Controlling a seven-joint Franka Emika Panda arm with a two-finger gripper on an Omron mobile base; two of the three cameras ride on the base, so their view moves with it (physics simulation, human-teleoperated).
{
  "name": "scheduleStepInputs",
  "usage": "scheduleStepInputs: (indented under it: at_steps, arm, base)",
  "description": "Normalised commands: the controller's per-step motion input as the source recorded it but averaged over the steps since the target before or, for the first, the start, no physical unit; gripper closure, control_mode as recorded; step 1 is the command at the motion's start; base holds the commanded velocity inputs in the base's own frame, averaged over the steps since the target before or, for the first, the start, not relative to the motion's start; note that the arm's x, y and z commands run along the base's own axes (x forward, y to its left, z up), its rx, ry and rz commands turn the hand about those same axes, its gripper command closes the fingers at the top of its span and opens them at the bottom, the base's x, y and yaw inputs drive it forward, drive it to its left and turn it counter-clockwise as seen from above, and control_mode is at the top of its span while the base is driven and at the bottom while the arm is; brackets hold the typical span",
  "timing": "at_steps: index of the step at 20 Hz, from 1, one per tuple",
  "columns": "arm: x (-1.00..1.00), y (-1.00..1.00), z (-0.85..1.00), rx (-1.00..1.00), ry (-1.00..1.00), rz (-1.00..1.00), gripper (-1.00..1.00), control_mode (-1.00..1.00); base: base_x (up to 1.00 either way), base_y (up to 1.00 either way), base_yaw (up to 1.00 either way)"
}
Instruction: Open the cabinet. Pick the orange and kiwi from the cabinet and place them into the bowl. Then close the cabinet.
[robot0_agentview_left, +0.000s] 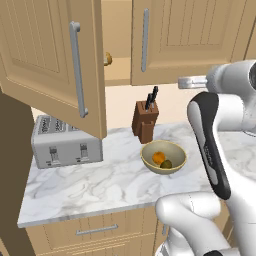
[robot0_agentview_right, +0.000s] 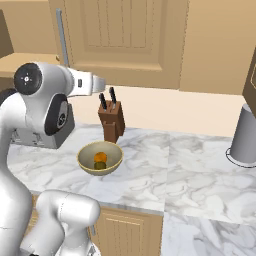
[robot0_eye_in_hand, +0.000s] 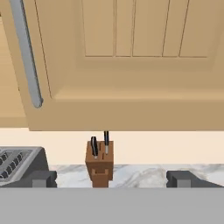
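**Fruit in bowl, left door open**

While the cabinet (robot0_agentview_left: 125, 40) has its left door swung wide and its right door shut, the orange (robot0_agentview_left: 158, 157) and kiwi (robot0_agentview_left: 166, 163) lie touching inside the bowl (robot0_agentview_left: 150, 150). That bowl sits on the marble worktop (robot0_agentview_left: 100, 185), just in front of the knife block (robot0_agentview_left: 145, 121). Toaster (robot0_agentview_left: 65, 142) stands left of it, under the open door. Hand (robot0_eye_in_hand: 111, 179) is open and empty, up near the right door's handle (robot0_eye_in_hand: 26, 52), facing the door.

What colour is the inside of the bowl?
Yellowish inside the bowl, around the orange and kiwi. Best in the left base view.
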Motion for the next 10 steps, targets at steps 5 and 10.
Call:
scheduleStepInputs:
  at_steps: [5,10]
  arm:
    - [-0.76,0.00,0.02,0.00,-0.02,0.00,-1.00,-1.00]
    - [-0.70,0.01,0.01,0.00,-0.10,0.00,-1.00,-1.00]
  base:
    - [0.00,0.00,0.00]
    - [0.00,0.00,0.00]
